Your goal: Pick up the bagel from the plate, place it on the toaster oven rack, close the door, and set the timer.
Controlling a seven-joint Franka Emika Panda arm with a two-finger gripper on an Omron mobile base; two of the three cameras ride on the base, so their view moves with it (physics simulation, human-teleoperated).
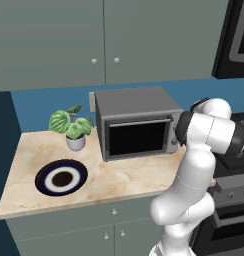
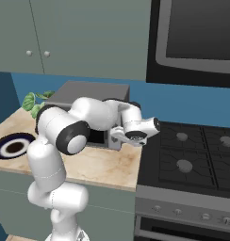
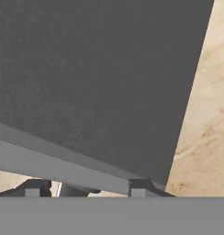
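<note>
Fingers apart astride boxy grey metal toaster oven edge, grip unclear.

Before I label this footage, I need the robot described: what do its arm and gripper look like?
The arm is glossy white, built of rounded, tube-like segments with dark grey to black bands at the joints. No cables show. The gripper has two small, blocky dark grey finger tips; its hand is white with a dark round patch in the right base view.

Toaster oven: matt grey metal casing; door had dark glossy glass. Desk: smooth beige marbled stone. Plate: glossy glazed rim. Cabinet fronts: matt grey-green.
</note>
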